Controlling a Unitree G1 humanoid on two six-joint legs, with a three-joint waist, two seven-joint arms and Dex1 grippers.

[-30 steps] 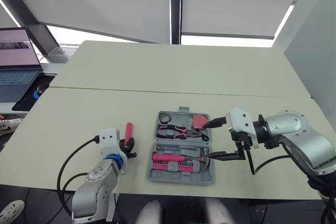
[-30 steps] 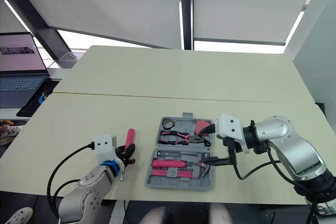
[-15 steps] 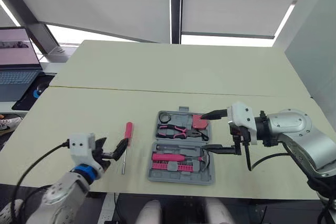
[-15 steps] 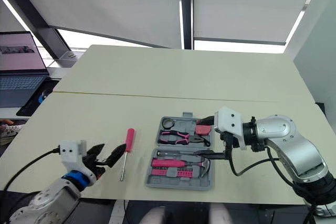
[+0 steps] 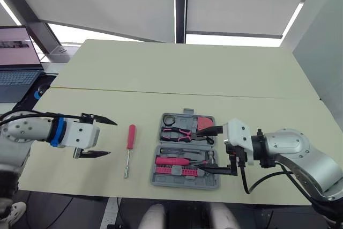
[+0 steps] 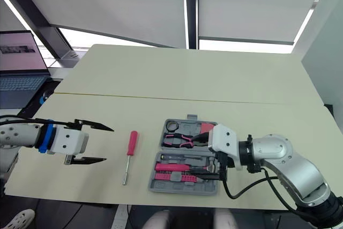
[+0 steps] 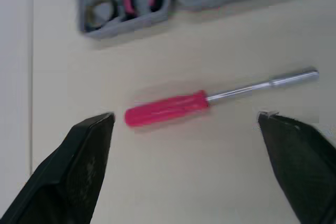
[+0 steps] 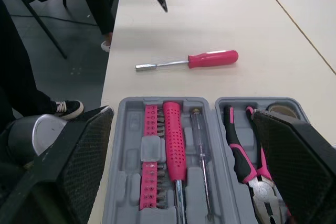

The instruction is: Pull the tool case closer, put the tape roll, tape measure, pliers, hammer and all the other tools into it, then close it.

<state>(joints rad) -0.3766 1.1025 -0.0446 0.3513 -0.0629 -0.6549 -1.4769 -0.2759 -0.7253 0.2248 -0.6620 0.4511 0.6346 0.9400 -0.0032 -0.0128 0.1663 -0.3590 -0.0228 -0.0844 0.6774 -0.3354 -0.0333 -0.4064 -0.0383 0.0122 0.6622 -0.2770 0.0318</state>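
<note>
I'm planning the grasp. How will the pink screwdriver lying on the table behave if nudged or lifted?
The screwdriver looks rigid, so it should not flex. Its round handle rests on the smooth table, so a sideways nudge will probably roll it. Gripped by the thin shaft, it may tip handle-down.

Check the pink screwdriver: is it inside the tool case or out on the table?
Out. The screwdriver lies flat on the table, apart from the open tool case, between it and the left gripper.
</note>
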